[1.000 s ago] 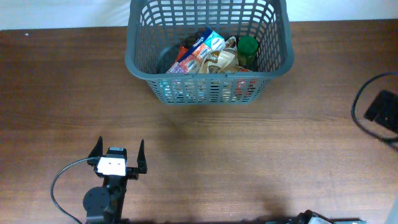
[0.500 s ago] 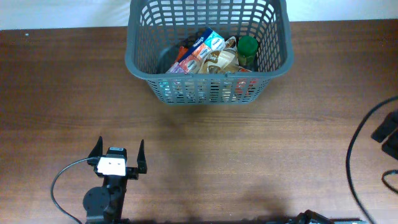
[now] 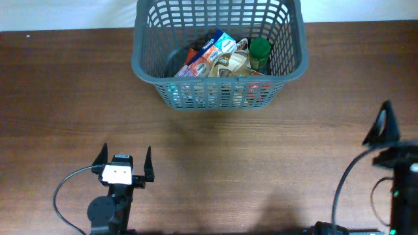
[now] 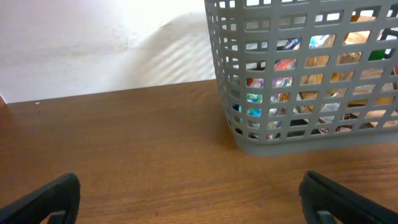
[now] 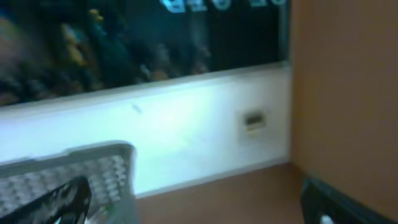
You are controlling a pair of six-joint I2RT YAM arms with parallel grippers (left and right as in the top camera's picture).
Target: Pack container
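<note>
While both the left end effector [image 3: 125, 155] and the right end effector [image 5: 198, 206] stand wide open and empty, the container [image 3: 215, 95] holds groceries.
It sits on the counter [image 3: 261, 163] well ahead of the left end effector and ahead-left of the right one.

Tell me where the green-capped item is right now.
In the overhead view, the green-capped item stands inside the container at the table's far edge, near its right wall, just right of the tan pouch.
</note>
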